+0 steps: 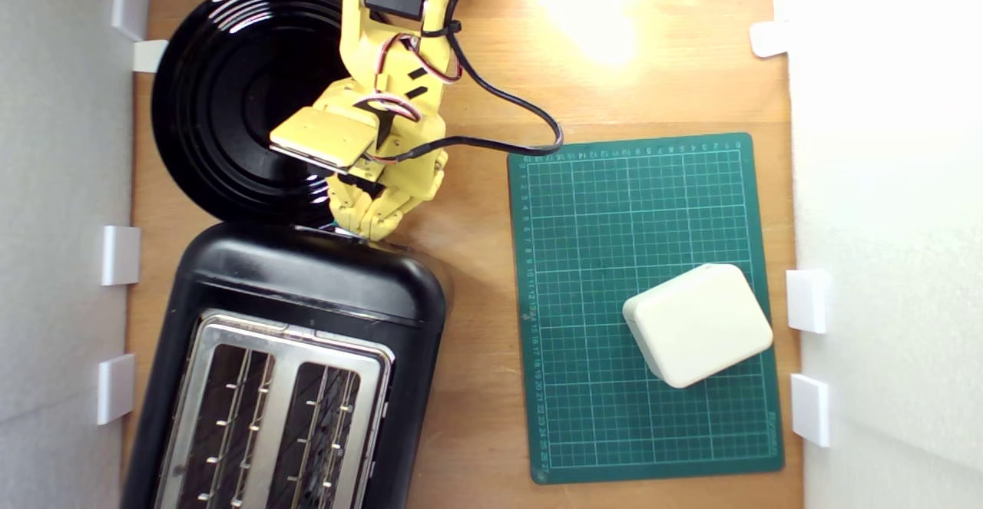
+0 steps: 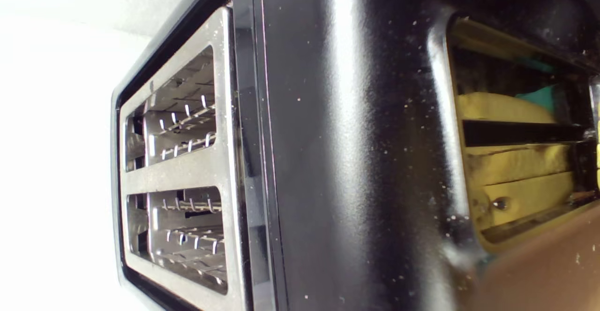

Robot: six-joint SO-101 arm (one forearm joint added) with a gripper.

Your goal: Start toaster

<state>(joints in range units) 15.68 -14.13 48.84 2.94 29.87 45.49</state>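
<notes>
The toaster point(image 1: 307, 302) is large and glossy black with a silver two-slot top, and it stands at the exterior view's lower left. My yellow gripper point(image 1: 359, 229) points down at the toaster's end wall, the one facing the black plate, with its tips right at the upper edge of that wall. Its fingers point(image 1: 380, 209) lie close together and I see nothing between them. The wrist view is filled by the toaster point(image 2: 337, 161), with both empty slots visible. The shiny end wall mirrors the yellow jaws. A small teal-green lever tab point(image 2: 539, 98) shows beside them.
A round black plate point(image 1: 223, 94) lies just behind the toaster, under the arm. A green cutting mat point(image 1: 599, 209) with a cream rounded block point(image 1: 697, 323) on it lies at the exterior view's right. White walls with clips border both sides of the wooden table.
</notes>
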